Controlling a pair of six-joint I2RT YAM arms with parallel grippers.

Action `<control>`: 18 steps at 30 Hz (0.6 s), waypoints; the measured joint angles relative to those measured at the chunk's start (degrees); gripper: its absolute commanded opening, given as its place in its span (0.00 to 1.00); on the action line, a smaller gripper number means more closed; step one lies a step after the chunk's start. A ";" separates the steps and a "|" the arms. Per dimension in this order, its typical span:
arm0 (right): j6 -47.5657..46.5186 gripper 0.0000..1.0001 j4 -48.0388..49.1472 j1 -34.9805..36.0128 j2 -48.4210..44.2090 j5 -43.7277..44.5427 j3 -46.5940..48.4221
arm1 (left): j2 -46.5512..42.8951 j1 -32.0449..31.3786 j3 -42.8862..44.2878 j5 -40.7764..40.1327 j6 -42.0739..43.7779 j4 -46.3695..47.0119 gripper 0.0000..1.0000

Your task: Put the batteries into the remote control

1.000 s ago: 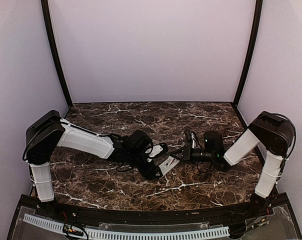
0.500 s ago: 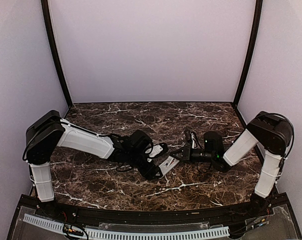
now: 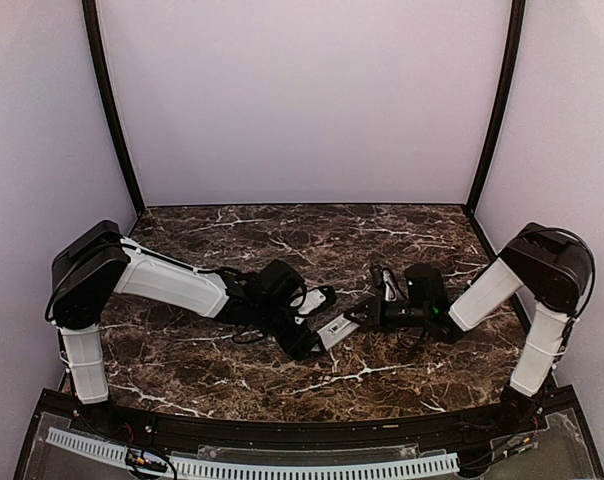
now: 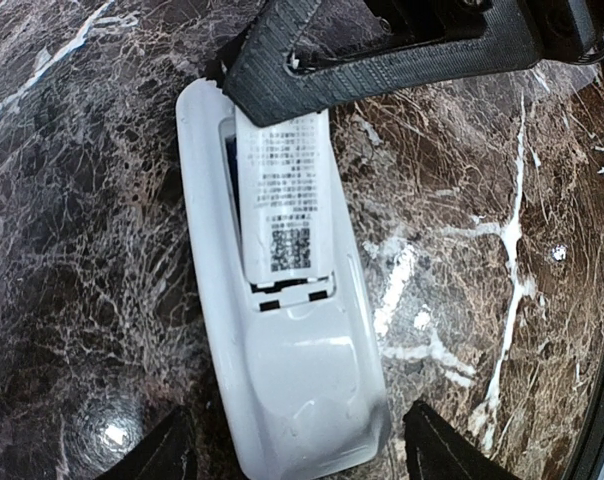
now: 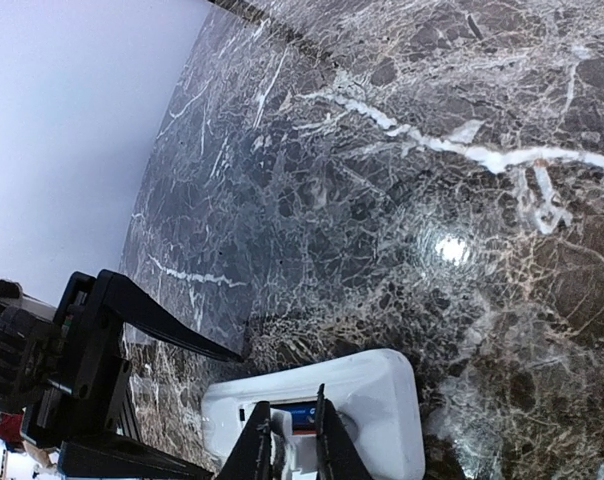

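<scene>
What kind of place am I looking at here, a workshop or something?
Probably a robot test booth: a left arm and a right arm bolted to a marble-patterned table, plain pale walls on three sides, a remote control between them.

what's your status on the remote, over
Left gripper jaws wide, straddling remote control, grip unclear. Right gripper jaws nearly shut, tips at its labelled cover, askew. No obstacle seen.
</scene>
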 measured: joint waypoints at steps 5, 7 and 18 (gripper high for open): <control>-2.01 0.20 -3.98 0.26 -1.11 0.13 0.85 | 0.00 0.00 0.00 0.00 0.00 0.00 0.71; -2.64 0.20 -5.09 0.39 -1.29 0.09 1.36 | 0.00 0.00 0.00 0.02 0.00 0.02 0.71; -6.10 0.33 -11.30 0.85 -3.39 0.85 3.23 | 0.00 0.00 0.00 0.02 0.00 0.04 0.71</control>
